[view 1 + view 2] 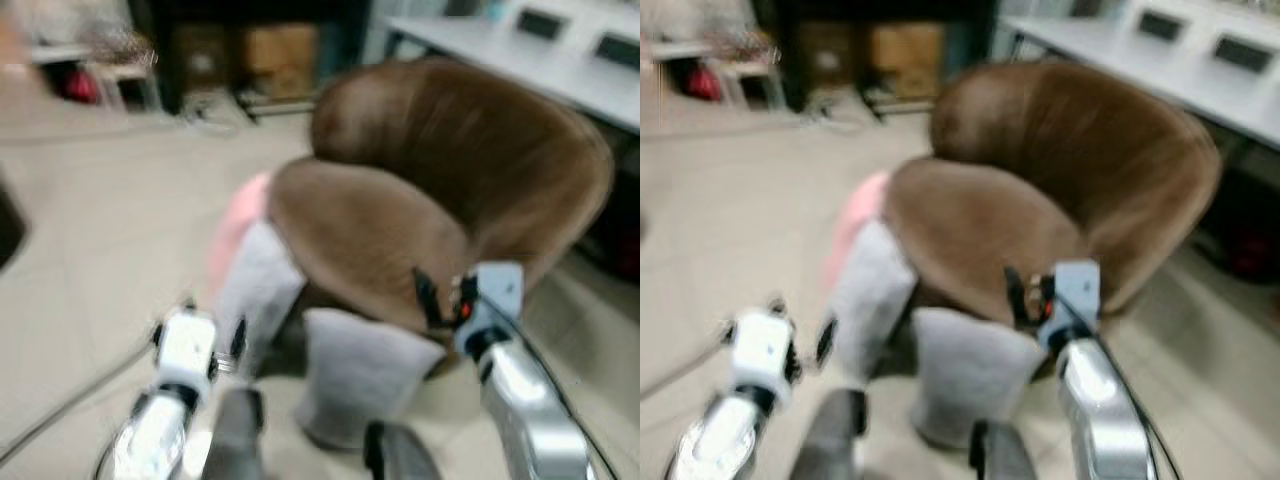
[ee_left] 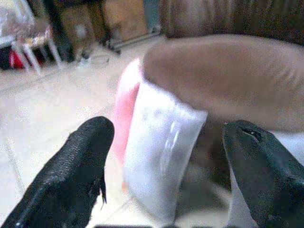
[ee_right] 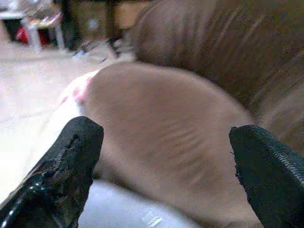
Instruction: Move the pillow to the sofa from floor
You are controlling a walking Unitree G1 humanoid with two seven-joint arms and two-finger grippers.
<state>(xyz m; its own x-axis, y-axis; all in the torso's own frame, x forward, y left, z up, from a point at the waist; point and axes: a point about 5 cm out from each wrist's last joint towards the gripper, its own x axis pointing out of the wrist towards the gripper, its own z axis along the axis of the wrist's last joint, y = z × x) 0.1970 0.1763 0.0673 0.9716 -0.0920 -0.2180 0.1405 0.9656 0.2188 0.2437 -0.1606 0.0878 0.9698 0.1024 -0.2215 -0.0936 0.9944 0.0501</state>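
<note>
Pillow [image 1: 362, 372] is leaning against the sofa [image 1: 440, 200] on the floor [image 1: 100, 250]; I am approaching, both grippers' fingers [image 2: 80, 161] spread wide, empty, needing to close in on it.

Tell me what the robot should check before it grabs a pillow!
1. Left tool open: ok, fingers spread wide.
2. Right tool open: ok.
3. Left tool lined up: ok, the white pillow stands between its fingers, ungrasped.
4. Pillows off the sofa: ok, the white pillow and a second white pillow lean against it.
5. Brown sofa seat free: ok.
6. Pink pillow behind: ok, in view.
</note>
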